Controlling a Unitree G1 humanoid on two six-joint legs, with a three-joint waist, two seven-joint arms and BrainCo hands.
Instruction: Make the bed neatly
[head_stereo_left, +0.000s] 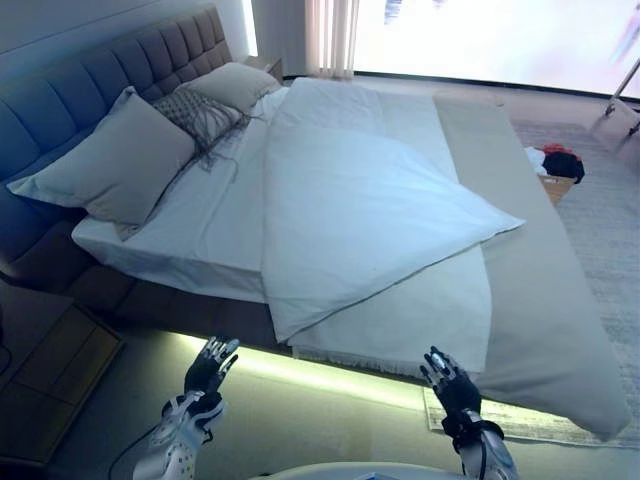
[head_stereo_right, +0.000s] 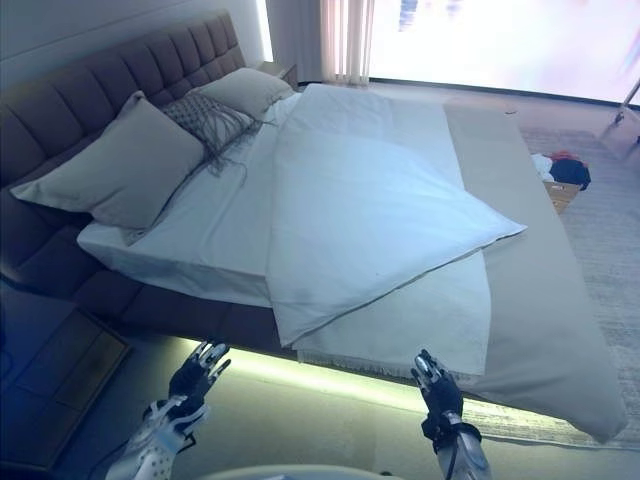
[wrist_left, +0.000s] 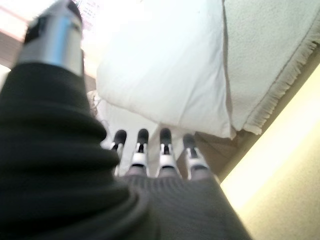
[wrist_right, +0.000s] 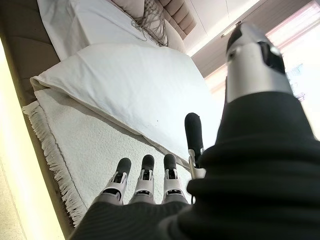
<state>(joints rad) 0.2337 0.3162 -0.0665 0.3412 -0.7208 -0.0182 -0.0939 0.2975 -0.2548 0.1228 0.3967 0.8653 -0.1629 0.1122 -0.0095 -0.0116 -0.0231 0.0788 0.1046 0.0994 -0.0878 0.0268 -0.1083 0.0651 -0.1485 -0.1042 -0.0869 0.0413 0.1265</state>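
The white quilted duvet (head_stereo_left: 350, 210) is shown lying askew on the grey upholstered bed (head_stereo_left: 545, 300), one corner folded across a fringed cream throw (head_stereo_left: 420, 320); straightening is judged not yet begun. Left hand (head_stereo_left: 210, 368) and right hand (head_stereo_left: 450, 385) are held spread, empty, short of the bed edge.

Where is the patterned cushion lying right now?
In the left eye view, the patterned cushion lies at the head of the bed, upper left, between two plain pillows and before the tufted headboard.
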